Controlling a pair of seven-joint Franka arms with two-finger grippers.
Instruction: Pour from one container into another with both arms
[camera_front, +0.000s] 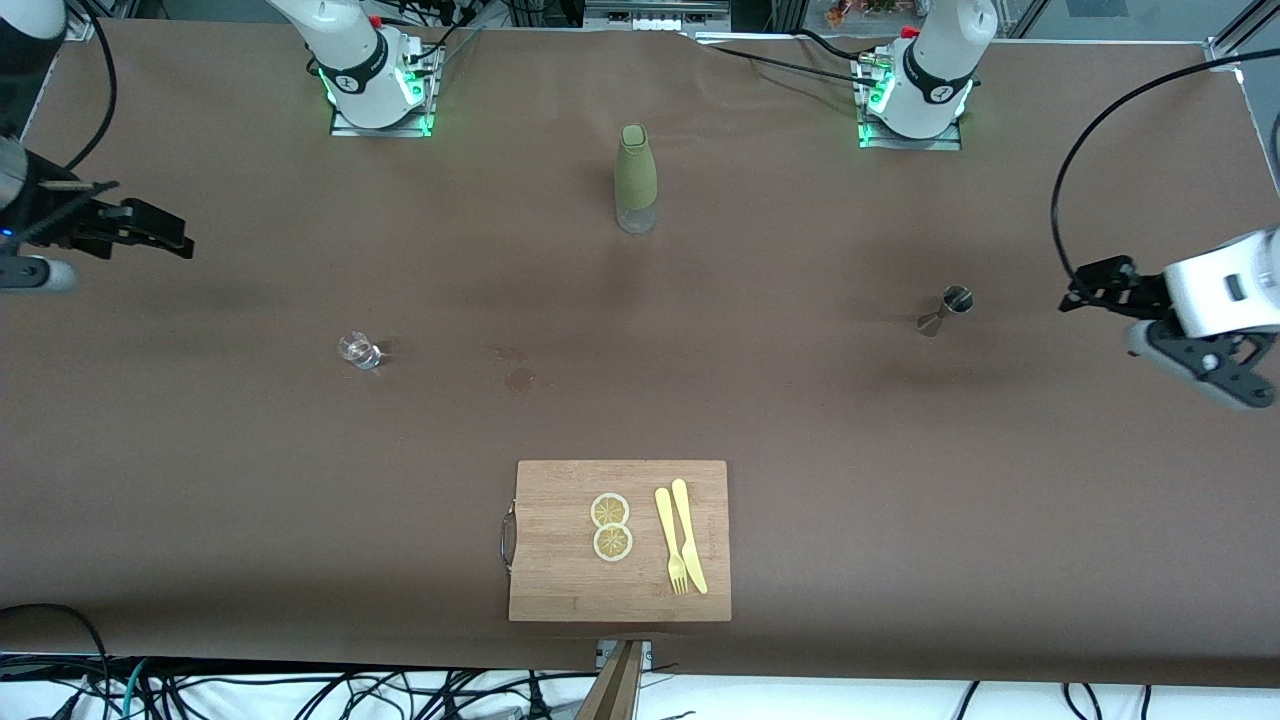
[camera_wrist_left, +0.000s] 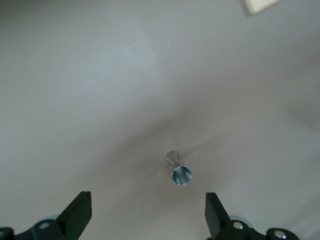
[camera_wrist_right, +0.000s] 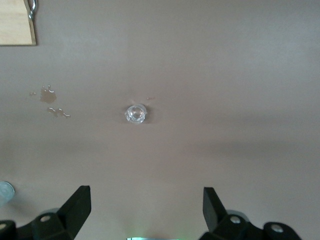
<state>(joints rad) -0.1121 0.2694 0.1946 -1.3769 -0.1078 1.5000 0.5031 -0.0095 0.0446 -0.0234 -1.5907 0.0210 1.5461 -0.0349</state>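
A wide brown matte table covering (camera_front: 250, 480) is spanning nearly the whole front view; black cables (camera_front: 300, 690) are trailing across a pale white floor strip (camera_front: 850, 700) along its nearer edge; even overhead light is casting soft shadows.

The front view looks down steeply from high across the table, facing both robot bases at twelve o'clock. Each wrist view looks down from well above the tabletop: the left shares the jigger (camera_front: 945, 309) (camera_wrist_left: 179, 172), the right the tumbler (camera_front: 358, 350) (camera_wrist_right: 135, 114).
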